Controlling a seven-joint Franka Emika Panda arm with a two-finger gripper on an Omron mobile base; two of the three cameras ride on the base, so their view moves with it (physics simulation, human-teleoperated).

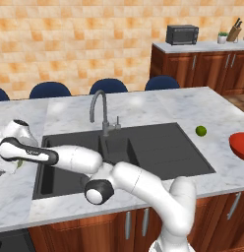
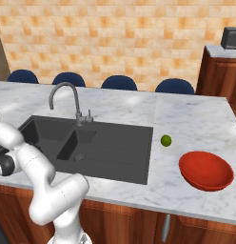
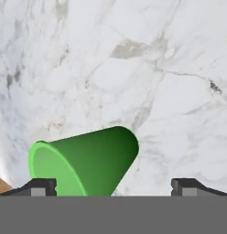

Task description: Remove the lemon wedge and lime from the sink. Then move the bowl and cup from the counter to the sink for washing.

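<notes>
Hand view, looking down at white-grey veined marble: the cup, a bright green tapered tumbler, lies at lower left of the frame, its open rim toward the lower left and its narrower base toward the centre. The gripper has its two dark tips at the bottom edge, spread about as wide as they go, and the jaws hold nothing; the cup sits between the tips, nearer the left one, though contact cannot be told. Marble takes up about the upper half of this frame, with a bit of something green cut by the right edge.

Left base view: the white arm reaches to the far left of the frame, over the counter beside the sink, a dark double basin with a curved grey faucet. A strip of writing on the arm's dark band is too small to read. The lime rests on the marble right of the sink, apart from its rim. The bowl, red, is cut by the right edge.

Right base view: the bowl sits at lower right near the counter's front edge, with open marble between it, the lime and the sink. The lemon wedge cannot be made out.
</notes>
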